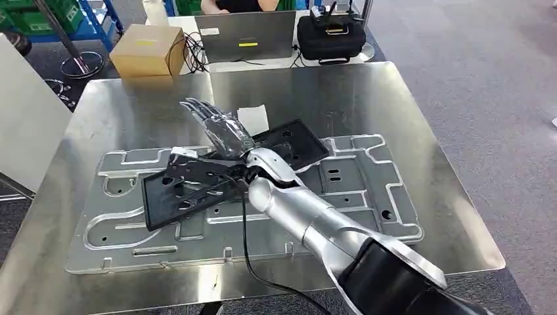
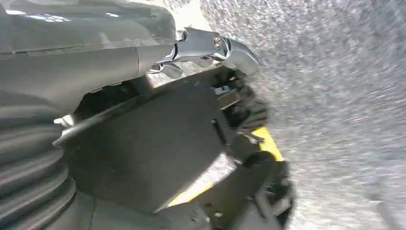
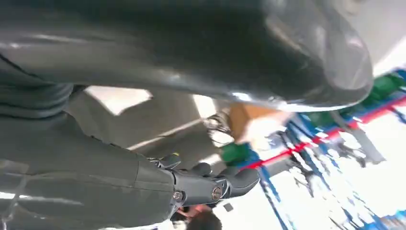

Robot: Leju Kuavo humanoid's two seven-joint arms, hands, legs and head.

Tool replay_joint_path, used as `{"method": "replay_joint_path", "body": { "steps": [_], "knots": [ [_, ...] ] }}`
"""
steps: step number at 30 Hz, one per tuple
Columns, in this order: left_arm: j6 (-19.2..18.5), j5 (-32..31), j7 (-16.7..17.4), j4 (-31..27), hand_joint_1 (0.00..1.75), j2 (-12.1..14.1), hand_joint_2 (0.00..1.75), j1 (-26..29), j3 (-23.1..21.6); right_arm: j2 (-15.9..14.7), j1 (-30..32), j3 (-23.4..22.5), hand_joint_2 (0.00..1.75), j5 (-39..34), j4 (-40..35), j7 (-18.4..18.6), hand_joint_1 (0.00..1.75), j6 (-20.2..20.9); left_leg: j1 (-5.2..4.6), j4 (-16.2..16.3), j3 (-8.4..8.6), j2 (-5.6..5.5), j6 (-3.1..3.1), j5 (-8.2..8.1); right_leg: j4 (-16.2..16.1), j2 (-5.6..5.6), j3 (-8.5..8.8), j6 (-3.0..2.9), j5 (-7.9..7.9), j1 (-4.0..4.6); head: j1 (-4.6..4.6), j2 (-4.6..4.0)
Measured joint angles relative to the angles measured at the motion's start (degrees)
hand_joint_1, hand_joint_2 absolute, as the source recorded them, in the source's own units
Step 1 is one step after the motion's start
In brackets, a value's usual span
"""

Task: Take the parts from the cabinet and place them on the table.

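1. A black plastic panel [image 1: 197,187] is lying on a silver metal plate [image 1: 368,190] just beneath the right hand [image 1: 217,128].
2. The right hand is hovering with fingers spread, holding nothing.
3. The plate is resting on the steel desk [image 1: 407,111].
4. The left hand's [image 2: 210,48] state cannot be told.

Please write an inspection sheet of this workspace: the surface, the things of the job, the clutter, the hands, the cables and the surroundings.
Surface: steel table, shiny, with reflections.
Job's things: black plastic panel lying tilted across a large flat metal plate on the table.
Clutter: white paper piece near the panel.
Hands: right hand stretched out above the panel, fingers apart, holding nothing; left hand hangs beside the robot's body, state unclear.
Cables: black cable along the right arm; a tangle of wires behind the table.
Surroundings: cardboard box, laptop, black case, a seated person, grey carpet.
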Motion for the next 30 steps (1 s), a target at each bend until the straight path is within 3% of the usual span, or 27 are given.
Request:
{"method": "replay_joint_path", "body": {
  "steps": [5, 8, 9, 10, 12, 14, 15, 16, 17, 19, 20, 22, 24, 25, 26, 27, 30],
  "knots": [
    [1.3, 4.4, -2.1, 0.0, 0.00, 0.1, 0.00, -0.1, 4.0, -2.6, 11.3, -1.0, 0.00, -1.2, -13.1, -4.4, 0.00, -2.6, -0.29, 0.3, -0.10, -0.02, 0.24, -0.19, -0.3, -0.04, 0.07, 0.16, 0.09, -0.31, -0.13, 0.00],
    [1.6, 5.9, -3.3, 0.0, 0.00, 0.2, 0.00, 0.1, 6.2, -6.4, 18.1, -2.4, 0.00, -2.6, -23.7, -7.0, 0.00, -5.1, -0.21, 0.3, -0.26, -0.04, 0.33, -0.22, -0.6, -0.06, 0.09, 0.41, 0.23, -0.29, -0.17, 0.00],
    [1.6, 6.2, -3.6, 0.0, 0.00, 0.3, 0.00, 0.2, 6.7, -7.2, 19.8, -2.9, 0.00, -3.3, -26.4, -7.8, 0.00, -5.6, -0.20, 0.3, -0.24, -0.03, 0.56, 0.13, -0.6, -0.04, 0.16, 0.69, 0.56, -0.28, -0.20, 0.00],
    [1.6, 6.5, -3.9, 0.0, 0.00, 0.3, 0.00, 0.2, 7.2, -8.1, 21.8, -3.6, 0.00, -3.8, -29.4, -8.9, 0.00, -6.2, 0.41, -0.6, 0.08, 0.11, 1.08, 0.57, -0.5, 0.03, 0.14, 0.87, 0.20, 0.01, -0.15, 0.00],
    [1.8, 7.0, -4.3, 0.0, 0.00, 0.3, 0.00, 0.2, 7.9, -10.4, 26.1, -5.0, 0.00, -4.9, -35.5, -11.3, 0.00, -6.9, 0.56, -1.0, 0.15, 0.29, 1.51, 1.00, 3.5, -0.22, -1.56, 1.00, -3.11, 0.05, -0.04, 0.00],
    [2.2, 7.3, -4.5, 0.0, 0.00, 0.3, 0.00, 0.4, 8.7, -13.2, 30.5, -6.7, 0.00, -5.7, -41.7, -13.2, 0.00, -6.9, 0.53, -0.9, -0.06, 0.30, 1.56, 1.01, 12.6, -0.25, -5.87, 1.15, -7.34, 0.01, -0.13, 0.00],
    [2.6, 7.6, -4.5, 0.0, 0.00, 0.3, 0.00, 0.6, 9.0, -14.2, 32.5, -7.4, 0.00, -6.0, -43.8, -13.6, 0.00, -6.8, 0.52, -0.8, -0.19, 0.30, 1.56, 1.01, 15.9, -0.25, -7.51, 1.18, -8.08, 0.03, -0.09, 0.00],
    [2.9, 7.6, -4.4, 0.0, 0.00, 0.3, 0.00, 0.7, 9.2, -15.0, 34.1, -7.8, 0.00, -6.0, -45.6, -13.8, 0.00, -6.5, 0.52, -0.7, -0.30, 0.32, 1.56, 1.00, 16.6, -0.26, -8.05, 1.18, -7.32, 0.01, -0.11, 0.00],
    [3.2, 7.7, -4.3, 0.0, 0.00, 0.3, 0.00, 0.7, 9.5, -16.1, 35.4, -8.3, 0.00, -5.9, -47.6, -13.9, 0.00, -6.1, 0.53, -0.5, -0.42, 0.33, 1.53, 0.99, 14.7, -0.34, -7.25, 1.10, -5.29, 0.00, -0.07, 0.00],
    [3.9, 7.7, -4.0, 0.0, 0.00, 0.3, 0.00, 0.8, 9.9, -17.1, 36.9, -9.0, 0.00, -5.8, -49.8, -14.0, 0.00, -5.9, 0.53, -0.3, -0.47, 0.31, 1.34, 0.86, 6.3, -0.40, -3.04, 0.68, -0.48, 0.00, -0.07, 0.00],
    [4.1, 7.7, -3.8, 0.0, 0.00, 0.3, 0.00, 0.8, 10.0, -17.4, 37.4, -9.4, 0.00, -5.8, -50.7, -14.0, 0.00, -5.8, 0.52, 0.0, -0.56, 0.32, 1.17, 0.76, 1.2, -0.40, -0.57, 0.24, 0.51, 0.10, -0.09, 0.00],
    [4.6, 7.6, -3.5, 0.0, 0.00, 0.3, 0.00, 0.9, 10.0, -17.9, 38.1, -10.0, 0.00, -5.8, -51.9, -13.9, 0.00, -5.5, 0.34, 0.1, -0.97, 0.29, 0.52, 0.94, 0.4, -0.36, -0.26, -0.29, 0.70, 0.68, -0.13, 0.00],
    [5.4, 7.5, -3.2, 0.0, 0.00, 0.4, 0.00, 0.9, 10.3, -18.1, 38.5, -10.5, 0.00, -6.0, -52.4, -14.0, 0.00, -4.7, 0.46, 0.1, -1.12, 0.28, -0.18, 1.32, 0.1, -0.28, -0.47, -0.74, 0.74, 0.73, -0.22, 0.00],
    [6.0, 7.4, -2.9, 0.0, 0.00, 0.5, 0.00, 1.0, 10.4, -18.1, 38.8, -10.8, 0.00, -6.1, -52.7, -14.1, 0.00, -4.5, 0.13, 0.2, -1.24, 0.24, -0.54, 1.35, -0.5, -0.36, -0.52, -1.31, 1.18, 0.29, -0.15, 0.00],
    [6.6, 7.2, -2.7, 0.0, 0.00, 0.6, 0.00, 1.0, 10.6, -18.1, 39.0, -11.0, 0.00, -6.1, -52.8, -14.2, 0.00, -4.3, 0.40, 0.8, -1.51, 0.30, -0.87, 0.30, -0.8, -0.63, -0.54, -1.72, 1.54, 0.08, -0.09, 0.00],
    [7.3, 7.1, -2.3, 0.0, 0.00, 0.6, 0.00, 1.2, 10.8, -18.2, 39.1, -11.1, 0.00, -6.1, -53.0, -14.3, 0.00, -4.0, 0.50, 3.0, -2.29, 0.30, -1.44, -2.30, -0.9, -0.70, -0.92, -2.27, 1.93, 0.09, -0.57, 0.00],
    [8.0, 7.0, -2.0, 0.0, 0.00, 0.8, 0.00, 1.5, 11.2, -18.2, 39.5, -11.3, 0.00, -6.1, -53.3, -14.4, 0.00, -3.8, 1.25, 14.8, -6.27, 0.30, -2.45, -9.41, -0.7, -0.86, -2.47, -2.48, 2.96, 0.12, -0.72, 0.00]
  ]
}}
